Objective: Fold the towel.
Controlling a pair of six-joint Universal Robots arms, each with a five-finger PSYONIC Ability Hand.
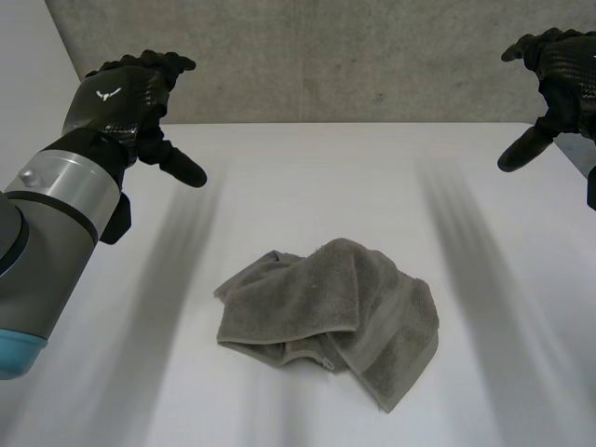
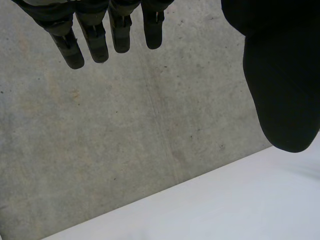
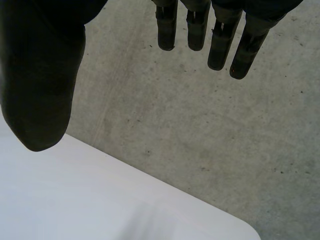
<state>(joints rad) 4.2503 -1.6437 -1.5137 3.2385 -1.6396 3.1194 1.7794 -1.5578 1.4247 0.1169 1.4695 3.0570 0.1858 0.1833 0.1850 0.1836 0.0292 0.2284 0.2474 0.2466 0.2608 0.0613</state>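
A grey towel (image 1: 331, 312) lies crumpled in a loose heap on the white table (image 1: 307, 186), a little toward the front. My left hand (image 1: 130, 98) hovers high at the back left, well clear of the towel, open with nothing in it. Its fingers (image 2: 97, 37) are straight and its thumb (image 2: 280, 85) stands apart. My right hand (image 1: 559, 79) hangs at the back right, equally far from the towel and open. Its fingers (image 3: 220, 37) are straight too, with the thumb (image 3: 40, 85) spread wide.
A grey concrete wall (image 1: 335, 56) rises behind the table's far edge. The table's back edge (image 2: 200, 180) runs below my left hand, and its rounded back corner (image 3: 245, 227) lies below my right hand.
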